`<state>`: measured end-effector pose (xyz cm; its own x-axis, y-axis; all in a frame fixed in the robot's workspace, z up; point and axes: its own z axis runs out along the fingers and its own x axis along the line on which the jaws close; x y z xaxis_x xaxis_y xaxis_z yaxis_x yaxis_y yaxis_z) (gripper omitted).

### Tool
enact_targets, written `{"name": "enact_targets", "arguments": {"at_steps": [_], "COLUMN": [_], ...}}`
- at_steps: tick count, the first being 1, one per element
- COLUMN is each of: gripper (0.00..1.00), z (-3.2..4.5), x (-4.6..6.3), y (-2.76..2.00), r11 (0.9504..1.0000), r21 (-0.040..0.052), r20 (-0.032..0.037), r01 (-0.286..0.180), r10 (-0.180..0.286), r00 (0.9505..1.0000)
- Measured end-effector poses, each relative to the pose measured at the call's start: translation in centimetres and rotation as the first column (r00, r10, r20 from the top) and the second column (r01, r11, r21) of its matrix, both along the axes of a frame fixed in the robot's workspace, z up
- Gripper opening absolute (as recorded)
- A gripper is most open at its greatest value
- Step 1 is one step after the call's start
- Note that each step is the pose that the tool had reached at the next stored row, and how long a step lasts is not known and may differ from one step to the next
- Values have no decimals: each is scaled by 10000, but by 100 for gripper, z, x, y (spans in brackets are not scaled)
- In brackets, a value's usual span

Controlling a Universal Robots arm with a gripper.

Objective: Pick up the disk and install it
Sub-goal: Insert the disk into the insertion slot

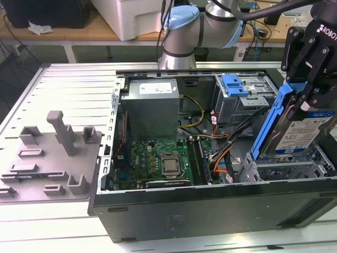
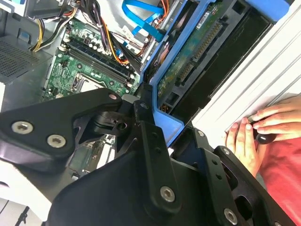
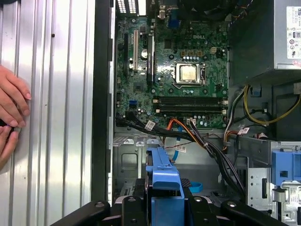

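In the exterior view, starting from its left, a grey moulded fixture (image 1: 52,153) lies on the ribbed metal desk (image 1: 79,79). Next comes the open computer case (image 1: 210,213) with its power supply (image 1: 152,105) and motherboard (image 1: 158,163), and a small blue tab (image 1: 234,84) sits on the upper drive cage. At that view's right the gripper (image 1: 308,89) is pinching the disk (image 1: 308,132) by the top of its blue carrier. The disk hangs off the desk, tilted, with its lower end at the mouth of the empty drive bay (image 1: 279,171) — whether it touches the bay I cannot tell. The pick-up looks done and the installing is in hand. Seating the disk calls for squaring the carrier with the bay's rails and staying clear of the cables (image 1: 225,153) beside it — a slanted entry would likely jam.
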<state>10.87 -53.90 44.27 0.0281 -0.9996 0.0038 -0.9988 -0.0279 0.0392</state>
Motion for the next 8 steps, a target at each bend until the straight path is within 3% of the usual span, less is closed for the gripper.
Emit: {"name": "enact_targets", "arguments": {"at_steps": [8], "gripper": [37], "z": [-2], "x": [0], "y": [-1], "r11": [10000], "r21": [0], "r20": [1], "r01": [0], "r10": [0], "r00": [10000]}}
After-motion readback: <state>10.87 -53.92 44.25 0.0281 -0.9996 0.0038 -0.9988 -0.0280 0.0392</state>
